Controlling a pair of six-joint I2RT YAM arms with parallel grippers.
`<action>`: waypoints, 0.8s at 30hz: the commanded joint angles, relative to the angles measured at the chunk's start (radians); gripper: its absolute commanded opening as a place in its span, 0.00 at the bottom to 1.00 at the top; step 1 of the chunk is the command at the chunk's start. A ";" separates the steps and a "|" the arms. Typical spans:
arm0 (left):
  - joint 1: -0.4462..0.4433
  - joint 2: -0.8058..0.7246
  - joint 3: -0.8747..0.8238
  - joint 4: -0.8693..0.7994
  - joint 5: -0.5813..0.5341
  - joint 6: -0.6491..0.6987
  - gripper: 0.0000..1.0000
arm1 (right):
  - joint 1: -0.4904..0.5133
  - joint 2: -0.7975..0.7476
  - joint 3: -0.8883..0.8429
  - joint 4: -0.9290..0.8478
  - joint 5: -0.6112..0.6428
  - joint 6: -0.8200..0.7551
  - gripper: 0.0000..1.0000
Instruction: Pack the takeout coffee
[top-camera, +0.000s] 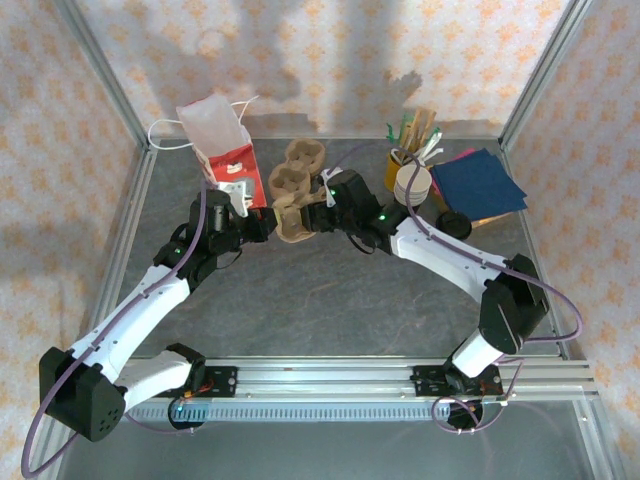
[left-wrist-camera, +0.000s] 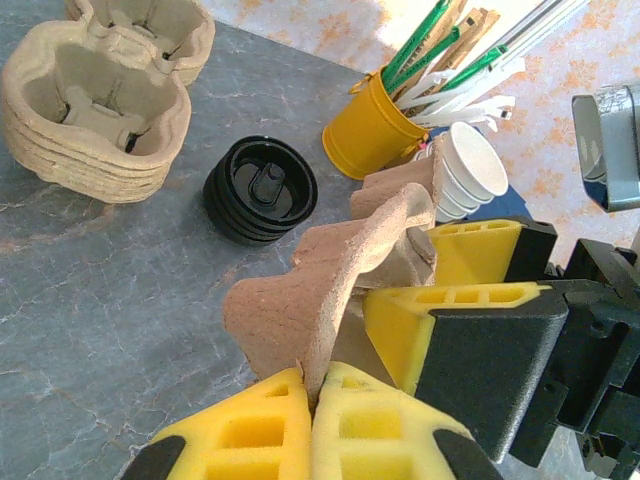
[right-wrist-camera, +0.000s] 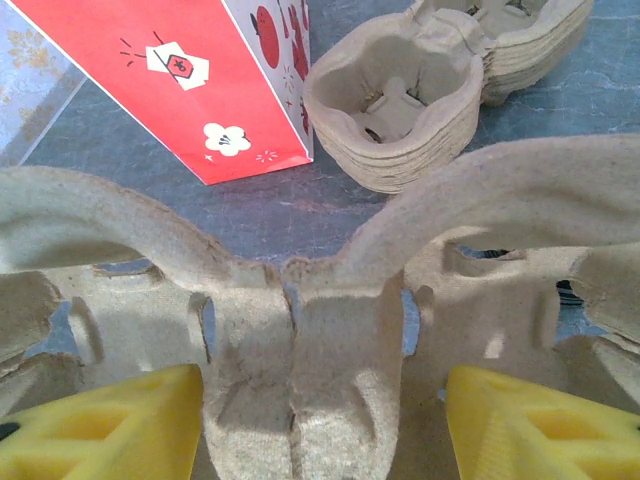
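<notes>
Currently left gripper (left-wrist-camera: 310, 395) pinches the pulp carrier (left-wrist-camera: 300, 300) edge, right gripper (right-wrist-camera: 320, 420) straddles its centre rib, clamping uncertain; takeout coffee position cannot be told; black lids (left-wrist-camera: 260, 190) sit well to the right of the left gripper.

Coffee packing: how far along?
Done: one carrier is off the stack. In hand: left gripper pinches its edge; right gripper straddles its middle. Left: no cup in it yet; cups and lids sit apart; carrier not in the bag.
</notes>
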 joint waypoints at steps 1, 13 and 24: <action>-0.003 -0.017 0.014 0.030 0.004 -0.008 0.00 | -0.005 -0.019 -0.001 0.035 0.015 -0.013 0.64; -0.003 -0.011 0.019 0.034 0.002 -0.011 0.00 | -0.008 0.002 0.006 0.017 0.017 -0.025 0.62; -0.003 -0.010 0.018 0.033 0.002 -0.012 0.00 | -0.009 0.029 0.032 0.003 0.001 -0.015 0.56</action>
